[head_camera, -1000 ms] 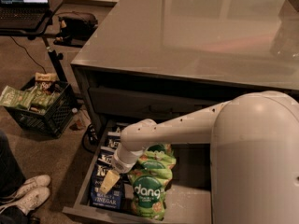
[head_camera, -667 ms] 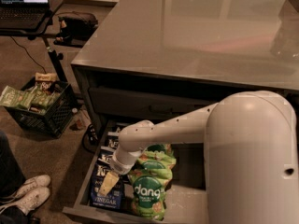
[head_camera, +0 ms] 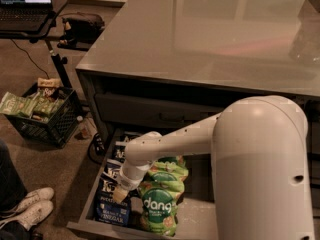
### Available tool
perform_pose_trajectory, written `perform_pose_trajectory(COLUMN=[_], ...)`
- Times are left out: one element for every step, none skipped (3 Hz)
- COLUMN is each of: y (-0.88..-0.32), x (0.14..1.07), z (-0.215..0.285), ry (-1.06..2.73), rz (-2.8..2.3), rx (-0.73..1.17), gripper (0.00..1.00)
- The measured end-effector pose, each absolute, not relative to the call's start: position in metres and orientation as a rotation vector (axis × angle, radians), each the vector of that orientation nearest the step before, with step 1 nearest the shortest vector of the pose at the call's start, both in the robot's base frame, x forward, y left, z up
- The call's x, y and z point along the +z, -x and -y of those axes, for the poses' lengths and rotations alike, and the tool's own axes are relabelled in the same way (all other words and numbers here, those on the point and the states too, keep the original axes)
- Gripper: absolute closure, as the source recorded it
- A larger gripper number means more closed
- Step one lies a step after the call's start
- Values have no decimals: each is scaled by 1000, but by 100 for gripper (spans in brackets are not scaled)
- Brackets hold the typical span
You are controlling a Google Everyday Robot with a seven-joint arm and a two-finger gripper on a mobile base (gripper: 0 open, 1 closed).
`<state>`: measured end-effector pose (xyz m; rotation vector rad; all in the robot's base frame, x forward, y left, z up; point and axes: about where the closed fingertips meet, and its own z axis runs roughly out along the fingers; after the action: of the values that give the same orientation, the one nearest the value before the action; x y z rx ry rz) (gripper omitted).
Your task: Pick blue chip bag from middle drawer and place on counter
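Two green dang bags (head_camera: 159,206) crowd the middle drawer (head_camera: 86,204), open below the counter's (head_camera: 200,39) front-left corner, so the gripper (head_camera: 120,194) hangs over the blue chip bag (head_camera: 112,213) beside them. Whether it grips anything cannot be told.

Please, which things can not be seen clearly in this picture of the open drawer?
- The blue chip bag, camera view: its top is covered by the gripper, which is low in the middle drawer; contact cannot be told.
- The middle drawer: its right side is hidden behind the robot's arm.
- The counter: its far and right parts are cut by the picture edge.
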<state>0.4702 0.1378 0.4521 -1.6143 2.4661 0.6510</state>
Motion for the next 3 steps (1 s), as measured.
perform_pose_trajectory(y=[-470, -470, -468], x=[452, 452, 454], z=[-138, -138, -138], ry=[1615, 1615, 1621], rz=[-2466, -2466, -2459], rx=[650, 650, 651], gripper=[78, 99, 100])
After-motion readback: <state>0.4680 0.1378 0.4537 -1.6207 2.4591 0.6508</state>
